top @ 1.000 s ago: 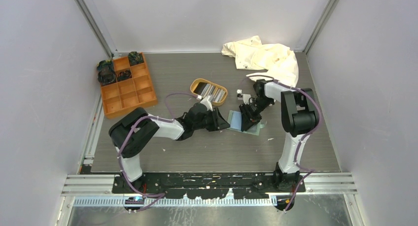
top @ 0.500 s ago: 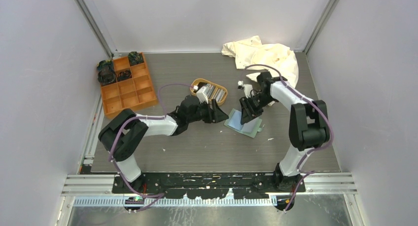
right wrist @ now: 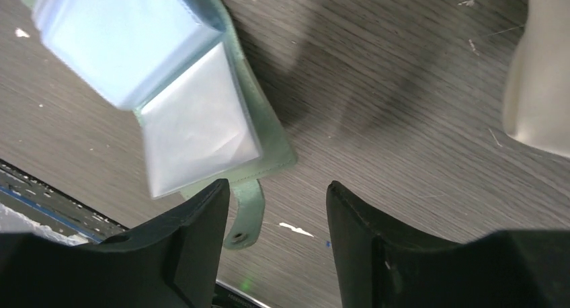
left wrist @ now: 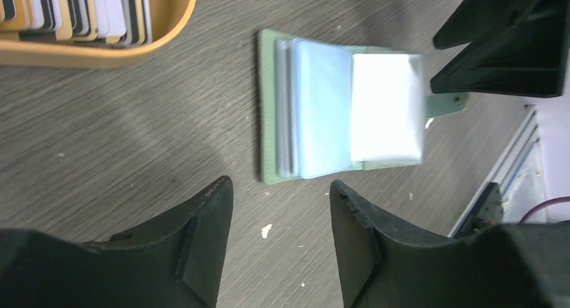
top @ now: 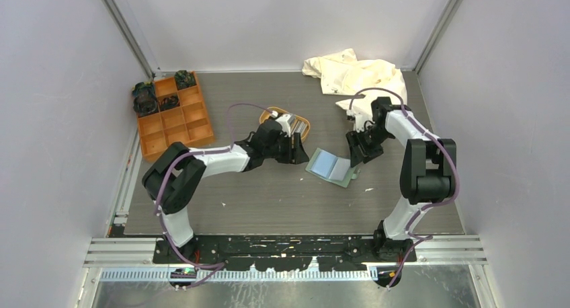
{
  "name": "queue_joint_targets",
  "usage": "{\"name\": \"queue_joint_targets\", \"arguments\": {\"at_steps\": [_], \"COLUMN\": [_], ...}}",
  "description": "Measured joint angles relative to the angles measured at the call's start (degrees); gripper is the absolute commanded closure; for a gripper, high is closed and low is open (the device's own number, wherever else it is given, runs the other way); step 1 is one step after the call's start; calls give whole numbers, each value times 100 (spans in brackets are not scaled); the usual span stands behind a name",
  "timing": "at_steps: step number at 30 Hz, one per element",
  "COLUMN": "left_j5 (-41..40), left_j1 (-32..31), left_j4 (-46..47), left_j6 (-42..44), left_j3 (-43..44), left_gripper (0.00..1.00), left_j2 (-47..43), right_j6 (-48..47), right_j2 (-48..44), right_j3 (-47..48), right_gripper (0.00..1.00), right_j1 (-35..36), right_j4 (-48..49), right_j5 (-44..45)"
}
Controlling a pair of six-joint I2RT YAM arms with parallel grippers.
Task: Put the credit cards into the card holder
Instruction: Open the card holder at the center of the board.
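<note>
- Lying open on the tabletop [top: 269,200], nearest the arm bases, the card holder [top: 329,165] has its clear sleeves fanned out. Its snap tab [right wrist: 245,212] lies flat, probably so a card can slide straight in.
- The left hand [left wrist: 279,187] hovers just left of the holder, fingers spread wide and empty. The right hand [right wrist: 277,187] hangs just right of it, equally wide and gripping nothing. I judge this flanking lets one hand steady the sleeves while the other feeds a card.
- Behind the left hand sits the tan tray [left wrist: 101,54]. The credit cards [left wrist: 74,12] stand on edge in a row, easy to pinch singly.
- Farther back are the orange box [top: 173,114] and the crumpled cloth [top: 359,76], both well apart from the work.
</note>
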Motion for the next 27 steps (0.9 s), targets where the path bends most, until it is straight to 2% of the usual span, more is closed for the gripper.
{"name": "queue_joint_targets", "arguments": {"at_steps": [6, 15, 17, 22, 27], "left_j5": [-2, 39, 39, 39, 42], "left_j1": [2, 2, 2, 2, 2], "left_j4": [-258, -153, -98, 129, 407], "left_j6": [85, 81, 83, 155, 238], "left_j3": [7, -55, -160, -730, -1403], "left_gripper": [45, 47, 48, 48, 48], "left_j2": [254, 339, 297, -118, -968], "right_j6": [0, -66, -105, -251, -461], "right_j2": [501, 911, 962, 1049, 1054], "right_j3": [0, 33, 52, 90, 92], "right_gripper": [41, 65, 74, 86, 91], "right_j1": [-7, 9, 11, 81, 330], "right_j4": [-37, -227, -247, -280, -284], "right_j5": [28, -566, -667, -863, -968]}}
